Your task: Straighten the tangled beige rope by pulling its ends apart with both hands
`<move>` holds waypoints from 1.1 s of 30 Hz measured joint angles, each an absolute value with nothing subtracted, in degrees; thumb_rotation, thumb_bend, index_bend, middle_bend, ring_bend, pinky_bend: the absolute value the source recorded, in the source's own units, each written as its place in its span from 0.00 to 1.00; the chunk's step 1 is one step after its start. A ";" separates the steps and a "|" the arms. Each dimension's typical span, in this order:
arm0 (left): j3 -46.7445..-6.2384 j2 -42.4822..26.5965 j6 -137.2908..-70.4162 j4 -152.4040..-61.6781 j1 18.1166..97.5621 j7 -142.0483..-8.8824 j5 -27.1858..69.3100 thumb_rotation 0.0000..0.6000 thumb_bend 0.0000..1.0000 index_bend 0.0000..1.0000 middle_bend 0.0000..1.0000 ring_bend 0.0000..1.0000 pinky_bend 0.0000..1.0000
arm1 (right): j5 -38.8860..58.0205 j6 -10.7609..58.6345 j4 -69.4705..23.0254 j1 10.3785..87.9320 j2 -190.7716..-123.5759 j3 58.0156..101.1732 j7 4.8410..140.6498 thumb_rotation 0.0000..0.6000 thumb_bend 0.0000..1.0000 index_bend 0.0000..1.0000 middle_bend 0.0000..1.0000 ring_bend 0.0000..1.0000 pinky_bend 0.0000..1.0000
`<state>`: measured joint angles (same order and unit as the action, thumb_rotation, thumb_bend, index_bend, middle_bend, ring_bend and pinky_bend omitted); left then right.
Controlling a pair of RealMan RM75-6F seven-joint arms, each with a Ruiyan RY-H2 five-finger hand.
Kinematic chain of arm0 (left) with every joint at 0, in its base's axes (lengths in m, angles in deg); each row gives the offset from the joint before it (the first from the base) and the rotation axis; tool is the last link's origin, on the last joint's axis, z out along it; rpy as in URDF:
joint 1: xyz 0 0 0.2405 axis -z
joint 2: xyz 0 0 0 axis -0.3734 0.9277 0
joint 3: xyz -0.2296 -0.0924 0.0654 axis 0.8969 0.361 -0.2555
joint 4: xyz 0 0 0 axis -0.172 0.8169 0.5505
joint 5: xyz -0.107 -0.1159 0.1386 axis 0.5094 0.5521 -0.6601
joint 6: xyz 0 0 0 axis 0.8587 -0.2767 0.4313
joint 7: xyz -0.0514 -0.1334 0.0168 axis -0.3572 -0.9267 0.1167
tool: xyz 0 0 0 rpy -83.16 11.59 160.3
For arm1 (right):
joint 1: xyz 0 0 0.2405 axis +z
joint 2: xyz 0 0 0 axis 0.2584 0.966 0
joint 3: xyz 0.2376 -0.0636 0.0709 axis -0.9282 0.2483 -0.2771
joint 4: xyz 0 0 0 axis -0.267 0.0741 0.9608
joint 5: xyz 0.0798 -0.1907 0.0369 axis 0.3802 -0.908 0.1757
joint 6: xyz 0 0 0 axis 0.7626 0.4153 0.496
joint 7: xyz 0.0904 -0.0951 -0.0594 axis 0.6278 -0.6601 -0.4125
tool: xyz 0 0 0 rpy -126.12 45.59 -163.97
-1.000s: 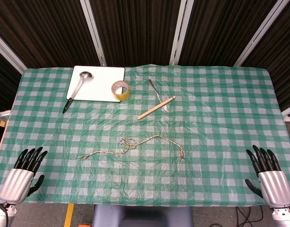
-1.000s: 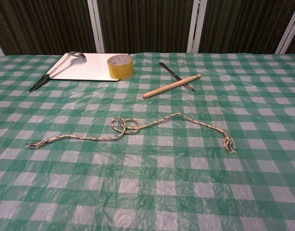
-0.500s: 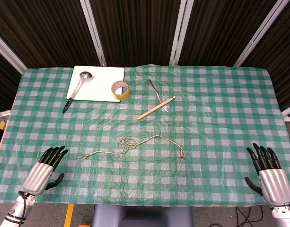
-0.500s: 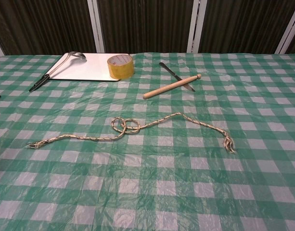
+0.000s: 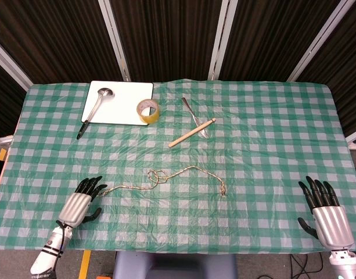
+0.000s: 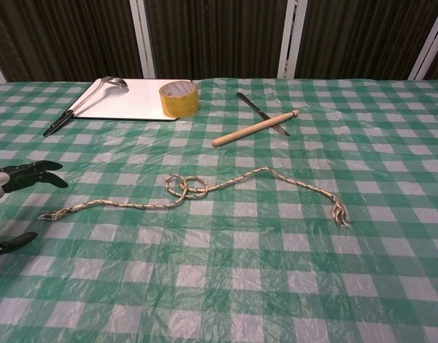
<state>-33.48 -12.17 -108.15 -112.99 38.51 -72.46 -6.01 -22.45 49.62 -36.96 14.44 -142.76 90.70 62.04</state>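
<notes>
At the near edge, the left hand (image 5: pixel 80 204) is held open just beside the beige rope (image 5: pixel 166 176), and the right hand (image 5: pixel 324 212) is spread empty, well apart. Beyond the rope, a wooden stick (image 5: pixel 191 132) is seen.

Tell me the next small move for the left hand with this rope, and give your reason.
Probably ease the left hand a little further forward and close its fingers on the rope's left end. The hand is open and empty with that frayed end lying just ahead of it, untouched. The right hand is open, far from the other end.
</notes>
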 measured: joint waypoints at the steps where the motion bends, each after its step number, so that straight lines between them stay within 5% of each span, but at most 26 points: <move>1: -33.08 -13.07 -108.31 -112.13 38.71 -71.79 -5.77 1.00 0.39 0.31 0.00 0.00 0.06 | -22.37 49.59 -36.98 14.47 -142.77 90.67 62.03 1.00 0.29 0.00 0.00 0.00 0.00; 9: -31.04 -18.40 -110.38 -106.25 40.03 -68.42 -4.71 1.00 0.40 0.40 0.00 0.00 0.06 | -22.22 49.35 -37.20 14.56 -142.69 90.75 61.92 1.00 0.29 0.00 0.00 0.00 0.00; 33: -30.14 -22.58 -107.42 -101.72 43.20 -62.01 0.00 1.00 0.41 0.45 0.00 0.00 0.06 | -21.34 48.91 -37.17 14.85 -142.71 90.44 61.97 1.00 0.29 0.00 0.00 0.00 0.00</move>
